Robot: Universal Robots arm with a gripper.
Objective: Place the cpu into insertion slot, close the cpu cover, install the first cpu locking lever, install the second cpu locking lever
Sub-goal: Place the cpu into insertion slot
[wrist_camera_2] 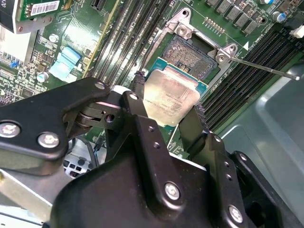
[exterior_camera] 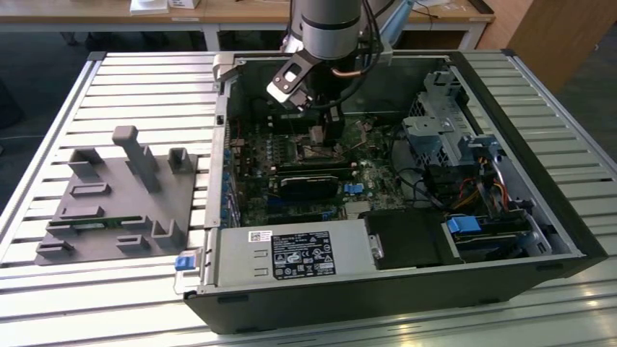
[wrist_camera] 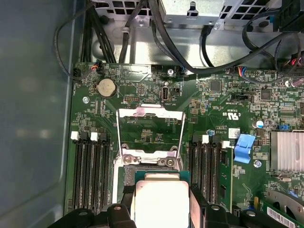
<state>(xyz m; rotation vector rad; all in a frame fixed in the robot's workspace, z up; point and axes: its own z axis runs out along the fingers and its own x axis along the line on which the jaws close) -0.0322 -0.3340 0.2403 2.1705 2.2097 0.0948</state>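
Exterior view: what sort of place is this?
Likely a robotics lab or test bench: an open black metal computer case lies on a slatted aluminium table, a grey moulded parts holder sits beside it, and the gripper holds the silver square cpu.

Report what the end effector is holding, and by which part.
The end effector holds the small flat square chip with the silver-grey metal top, its two black fingers pressed against opposite side edges.
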